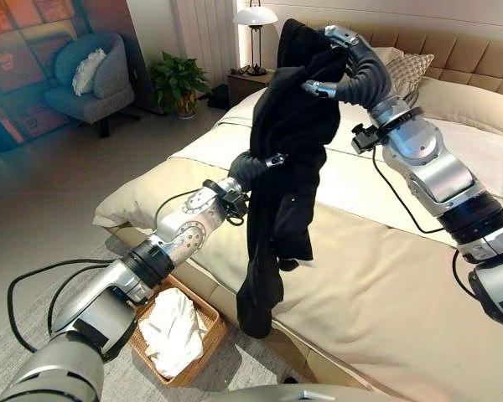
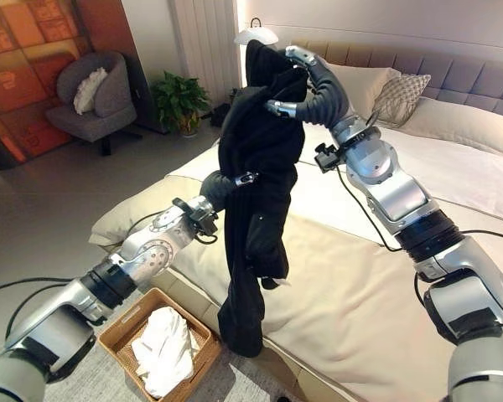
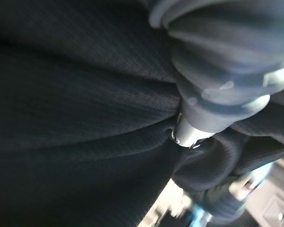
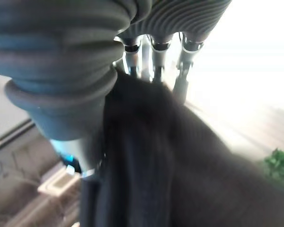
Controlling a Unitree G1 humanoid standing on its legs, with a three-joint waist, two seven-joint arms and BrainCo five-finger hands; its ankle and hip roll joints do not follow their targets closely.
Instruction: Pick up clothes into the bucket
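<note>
A long black garment (image 1: 281, 167) hangs in the air over the near edge of the bed, its lower end dangling close to the floor. My right hand (image 1: 345, 63) is raised high, its fingers curled round the garment's top, and in the right wrist view the cloth (image 4: 146, 156) bunches between the fingers and thumb. My left hand (image 1: 250, 170) pinches the garment at mid-height, with the thumb (image 3: 191, 135) pressed into gathered folds. A woven basket (image 1: 208, 316) stands on the floor below my left arm and holds white clothes (image 1: 172, 331).
The beige bed (image 1: 386, 285) fills the right side, with pillows (image 1: 465, 100) at its head. A nightstand with a lamp (image 1: 255, 38) and a potted plant (image 1: 178, 79) stand beyond it. A grey armchair (image 1: 88, 79) sits at the far left across open floor.
</note>
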